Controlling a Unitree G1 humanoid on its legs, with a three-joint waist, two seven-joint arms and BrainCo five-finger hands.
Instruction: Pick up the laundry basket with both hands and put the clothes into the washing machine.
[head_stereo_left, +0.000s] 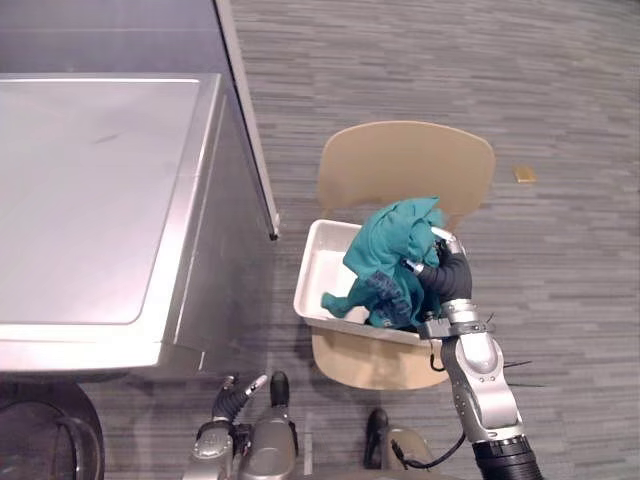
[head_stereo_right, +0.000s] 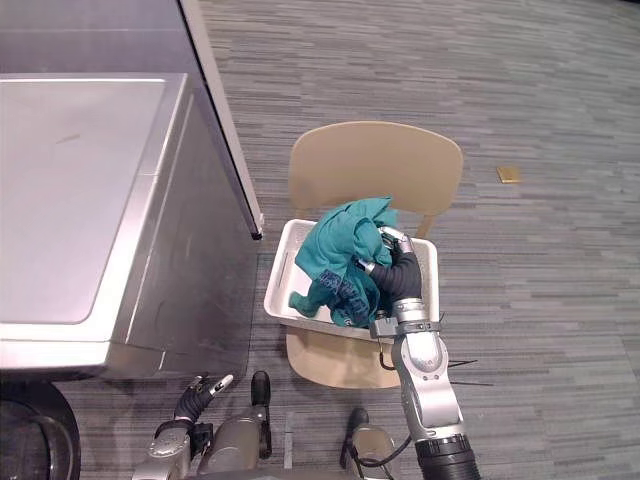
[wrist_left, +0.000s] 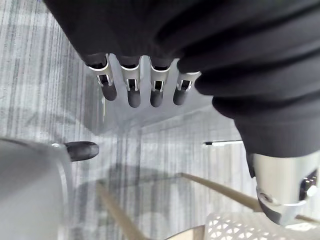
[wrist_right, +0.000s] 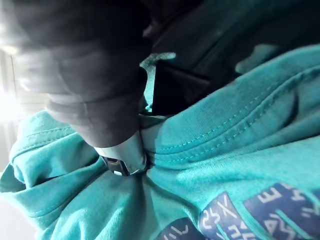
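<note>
A white laundry basket (head_stereo_left: 318, 262) rests on the seat of a light wooden chair (head_stereo_left: 405, 160). A teal garment (head_stereo_left: 385, 255) with a dark blue print is bunched up in the basket and rises above its rim. My right hand (head_stereo_left: 440, 270) reaches into the basket from the near side, its fingers curled into the teal cloth (wrist_right: 225, 165). My left hand (head_stereo_left: 235, 395) hangs low near the floor, left of the chair and apart from the basket, with straight fingers (wrist_left: 130, 87) and nothing in it.
The silver washing machine (head_stereo_left: 90, 200) stands to the left of the chair, its flat top facing up and its round door (head_stereo_left: 40, 440) at the lower left. A small tan scrap (head_stereo_left: 525, 174) lies on the grey carpet to the far right.
</note>
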